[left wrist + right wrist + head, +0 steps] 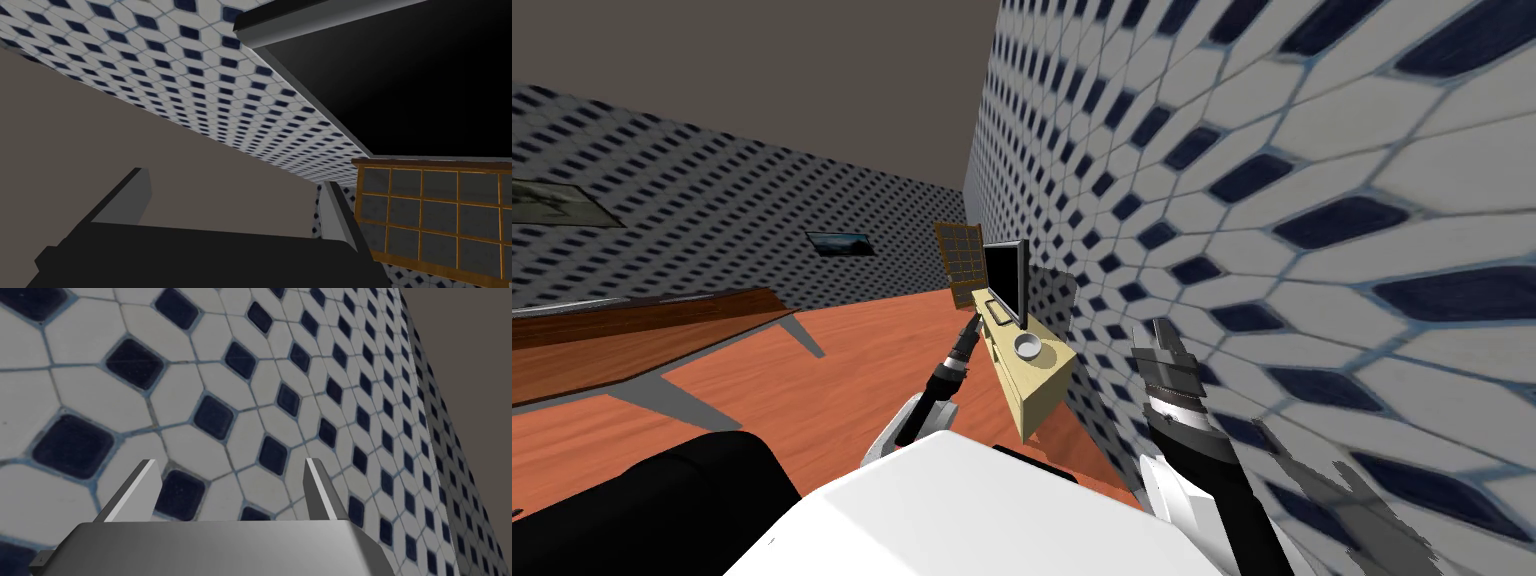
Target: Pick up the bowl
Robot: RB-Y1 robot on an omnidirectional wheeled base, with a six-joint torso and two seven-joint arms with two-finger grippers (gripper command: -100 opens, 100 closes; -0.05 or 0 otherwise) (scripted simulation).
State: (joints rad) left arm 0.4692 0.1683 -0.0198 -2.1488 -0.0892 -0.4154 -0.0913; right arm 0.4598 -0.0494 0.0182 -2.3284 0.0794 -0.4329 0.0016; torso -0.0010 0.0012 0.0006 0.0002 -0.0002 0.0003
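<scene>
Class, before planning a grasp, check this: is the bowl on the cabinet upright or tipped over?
Upright: the white bowl rests on the pale cabinet top, its open hollow facing up.

White bowl [1028, 346] upright (on cabinet [1032, 385]).

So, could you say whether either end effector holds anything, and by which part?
Nothing: left end effector and right end effector are open; round white bowl untouched.

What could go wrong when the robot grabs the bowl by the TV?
The left end effector points at the television, not the bowl, so reaching ahead could bump the television. The bowl sits near the end of the cabinet; a nudge might push it off. The right end effector hangs close to the tiled wall and could scrape it.
</scene>
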